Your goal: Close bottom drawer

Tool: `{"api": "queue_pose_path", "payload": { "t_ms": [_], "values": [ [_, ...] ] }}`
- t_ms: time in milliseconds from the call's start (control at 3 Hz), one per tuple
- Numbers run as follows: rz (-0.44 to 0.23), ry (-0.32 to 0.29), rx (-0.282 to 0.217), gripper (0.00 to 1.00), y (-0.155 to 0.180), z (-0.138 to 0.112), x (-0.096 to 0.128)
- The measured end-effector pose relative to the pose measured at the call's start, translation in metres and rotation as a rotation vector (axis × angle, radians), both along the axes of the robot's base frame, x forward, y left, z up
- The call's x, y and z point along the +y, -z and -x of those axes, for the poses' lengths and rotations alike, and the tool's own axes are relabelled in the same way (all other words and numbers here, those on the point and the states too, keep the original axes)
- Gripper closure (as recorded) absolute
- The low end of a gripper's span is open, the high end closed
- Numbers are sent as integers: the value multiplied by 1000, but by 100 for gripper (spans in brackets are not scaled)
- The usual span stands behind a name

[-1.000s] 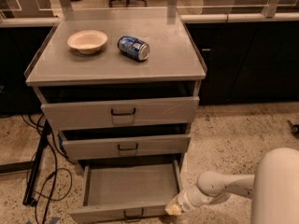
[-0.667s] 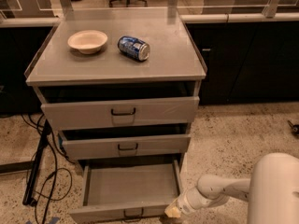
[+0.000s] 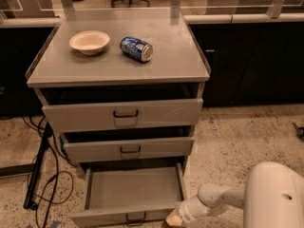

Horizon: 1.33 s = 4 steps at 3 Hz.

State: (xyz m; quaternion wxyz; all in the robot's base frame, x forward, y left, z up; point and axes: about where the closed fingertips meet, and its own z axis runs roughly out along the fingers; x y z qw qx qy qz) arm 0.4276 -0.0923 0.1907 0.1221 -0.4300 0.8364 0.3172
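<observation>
The bottom drawer (image 3: 133,189) stood pulled far out at the cabinet's foot, grey, with a small black handle. The pincer (image 3: 174,218) sat at its front right corner; open or closed, I couldn't tell. Bowl (image 3: 89,42) and can (image 3: 136,49) rested on the bench (image 3: 118,68).

Grey bottom drawer (image 3: 133,189) — cream-tipped gripper (image 3: 174,218) at its front corner; blue can (image 3: 136,49), beige bowl (image 3: 89,42).
</observation>
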Motion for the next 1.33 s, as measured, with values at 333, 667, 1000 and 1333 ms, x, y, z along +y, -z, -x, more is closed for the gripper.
{"api": "queue_pose_path", "payload": {
  "t_ms": [333,667,1000,1333],
  "values": [
    [-1,1,2,82,1,1,0],
    [-1,1,2,58,1,1,0],
    [-2,0,2,34,1,1,1],
    [-20,17,-26,6,9,-32,5]
  ]
}}
